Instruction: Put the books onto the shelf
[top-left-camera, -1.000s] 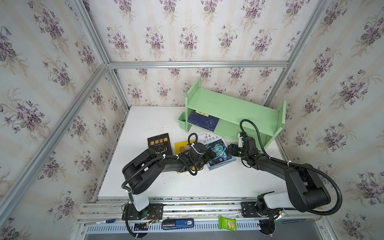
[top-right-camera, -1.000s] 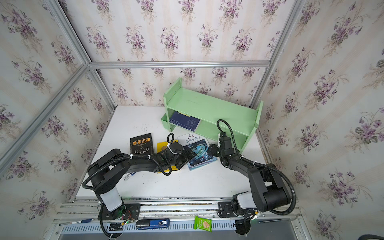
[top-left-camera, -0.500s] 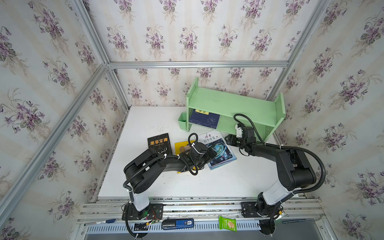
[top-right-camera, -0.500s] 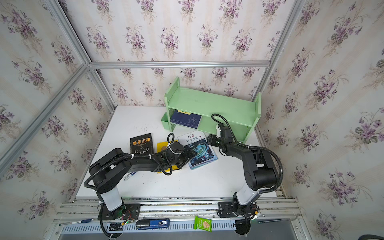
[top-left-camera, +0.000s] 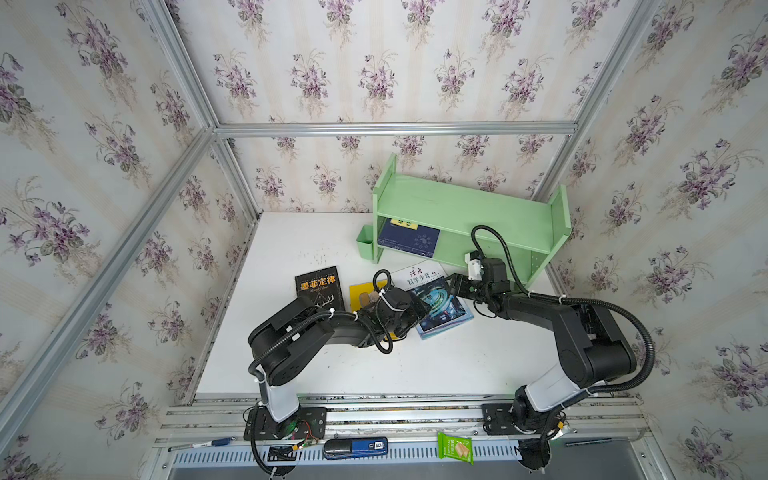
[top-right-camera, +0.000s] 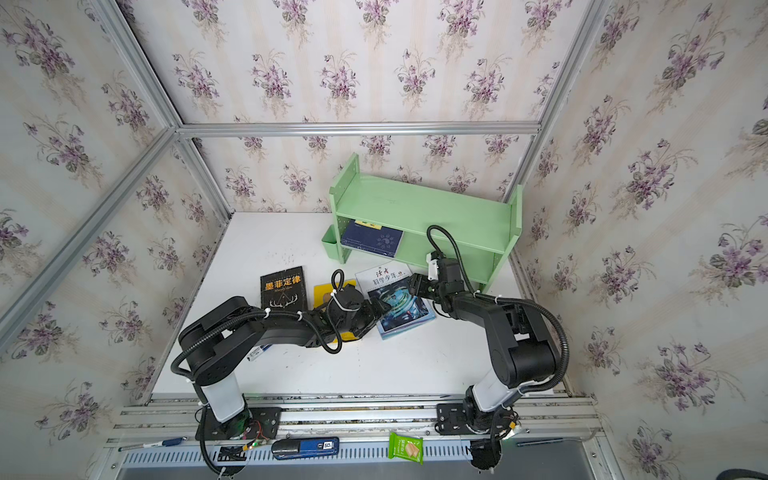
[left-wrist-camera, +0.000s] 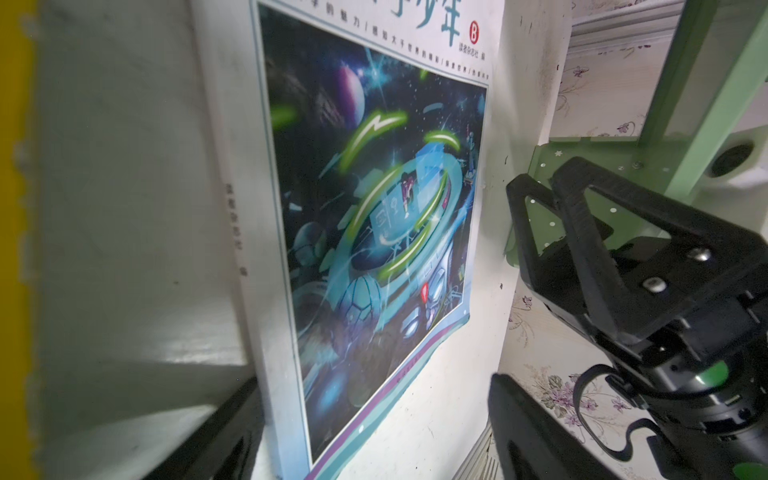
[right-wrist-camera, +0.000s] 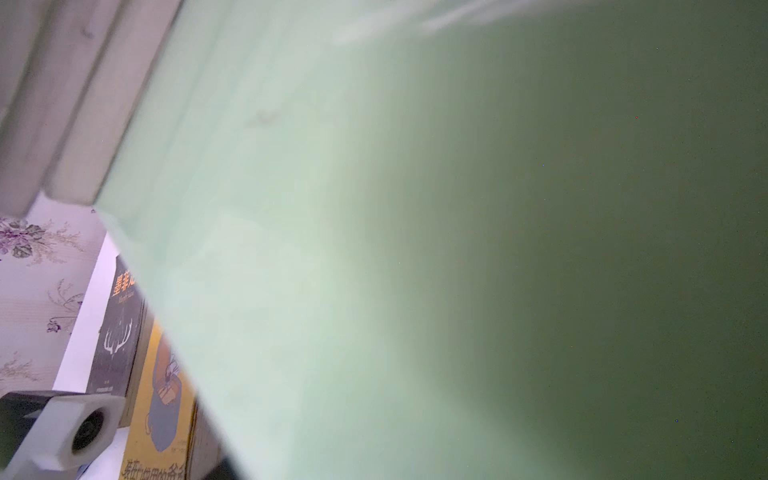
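Blue swirl book (top-left-camera: 440, 303) now flanked: right gripper (top-left-camera: 454, 286) moved in from shelf (top-left-camera: 465, 203), opening unclear; left gripper (top-left-camera: 419, 311) open, empty. Pickup looks next.

Snack packet (top-left-camera: 455, 447), blue device (top-left-camera: 355, 448), pen (top-left-camera: 199, 444) on the front ledge (top-left-camera: 411, 456).

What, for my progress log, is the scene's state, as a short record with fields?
Place: pale green shelf at back right of table
Shelved: navy book, lower tier
Unshelved: black antler book, yellow book, swirl book, on table
Left arm: left gripper at swirl book's edge, jaws open
Right arm: right gripper at its opposite edge, jaws unclear
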